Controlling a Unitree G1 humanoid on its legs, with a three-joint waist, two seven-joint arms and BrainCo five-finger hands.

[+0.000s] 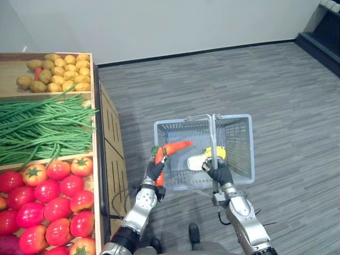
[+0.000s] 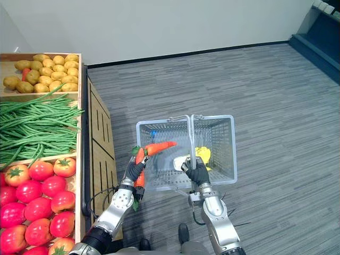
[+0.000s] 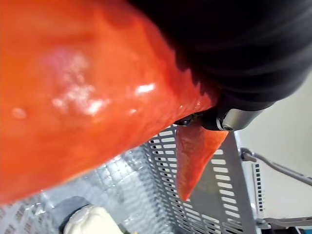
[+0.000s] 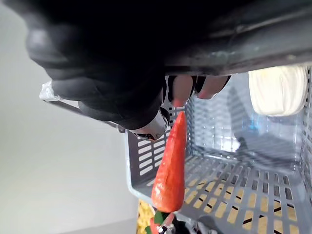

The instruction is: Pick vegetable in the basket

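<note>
Grey carpet lies open to the right and far side, while the vegetable stall (image 1: 111, 139) stands close on my left. My left hand (image 1: 155, 171) is curled round a carrot (image 1: 174, 147) at the near-left corner of the basket (image 1: 251, 151). The carrot's long axis points right, with its tip over the rim. My right hand (image 1: 219, 172) clenches the basket handle (image 1: 213, 135). I judge a short move right, then letting go.

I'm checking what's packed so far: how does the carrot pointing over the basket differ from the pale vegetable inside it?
The carrot is orange, long and tapered; the pale vegetable is cream-white and rounded. The carrot is gripped in the left hand at the rim of the basket, while the pale vegetable lies on the basket's floor. Both are at the basket's near side.
</note>
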